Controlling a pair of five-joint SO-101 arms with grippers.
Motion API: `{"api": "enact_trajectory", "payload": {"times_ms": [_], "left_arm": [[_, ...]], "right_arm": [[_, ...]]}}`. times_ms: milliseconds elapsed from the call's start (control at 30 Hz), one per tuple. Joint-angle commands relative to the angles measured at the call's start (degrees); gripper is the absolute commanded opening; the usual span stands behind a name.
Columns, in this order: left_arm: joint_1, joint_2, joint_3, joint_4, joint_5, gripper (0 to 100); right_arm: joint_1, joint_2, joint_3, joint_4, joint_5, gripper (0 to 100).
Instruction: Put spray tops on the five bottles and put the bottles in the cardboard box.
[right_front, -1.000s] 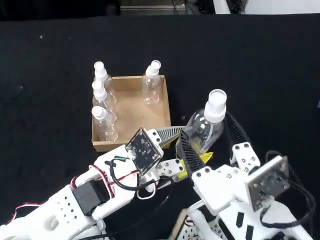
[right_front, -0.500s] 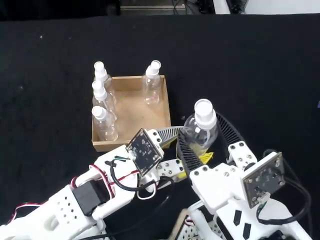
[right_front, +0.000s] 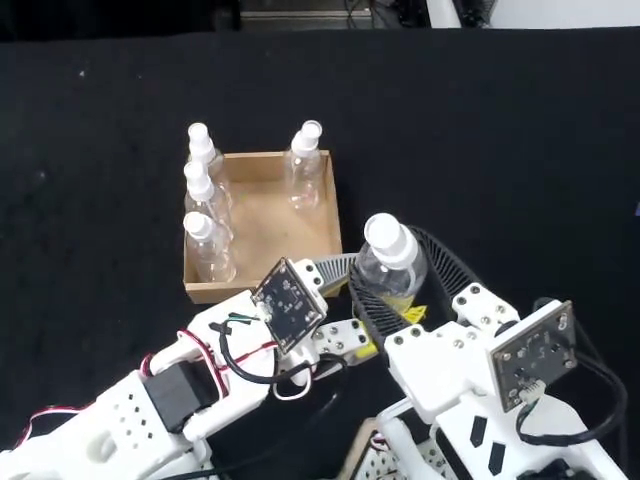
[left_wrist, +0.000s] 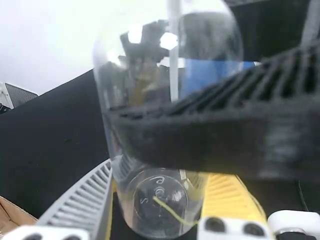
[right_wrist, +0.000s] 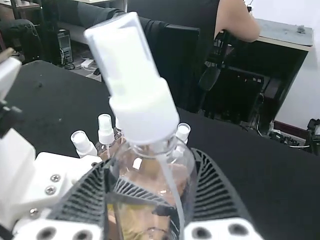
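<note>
The right pincer (right_front: 398, 262) is squeezing the last bottle (right_wrist: 150, 172) around its round belly with its black ribbed fingers (right_front: 440, 262). The bottle is leaning a little, lifted just beside the near corner of the cardboard box (right_front: 331, 215). Its white spray top (right_front: 385, 238) is already sitting on it. The left pincer (left_wrist: 157, 197) is sitting at the bottle's bottom end. It is not possible to tell if it is gripping or not.

The job now looks like getting this bottle into the box. The bottle is probably needing to go up over the low wall first. Then it can come down straight on the bare brown floor, away from the four other bottles (right_front: 210, 255), so it is not knocking them over. Letting go slowly will help.

The bottle is clear, smooth and round, so it may be slippery. A thin tube is running down inside it. The box is light brown card and might slide on the black cloth worktop (right_front: 500, 150).
</note>
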Motion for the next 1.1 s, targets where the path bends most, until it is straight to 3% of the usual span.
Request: {"api": "enact_trajectory", "payload": {"times_ms": [0,200,433,600,767,1067], "left_arm": [[0.2,-0.5,-0.9,-1.0,0.1,21],[0.2,-1.5,-1.6,0.1,-0.4,19],[-0.7,-13.7,-5.1,13.0,-0.4,20],[-6.0,-18.9,-4.1,14.2,-0.4,21],[-6.7,-19.6,-1.0,14.2,-0.1,33],[-7.6,-19.4,2.9,14.2,-0.4,32]], "right_arm": [[0.7,2.7,-1.3,-1.1,0.1,1.1],[4.0,2.7,-1.3,-1.2,0.5,1.1],[11.9,3.3,-1.3,-4.4,0.5,1.1],[11.9,10.7,-1.4,-5.2,-0.1,1.1],[11.8,14.4,-1.7,-8.6,-2.2,1.1],[9.8,14.9,-2.0,-9.3,-1.7,1.1]]}}
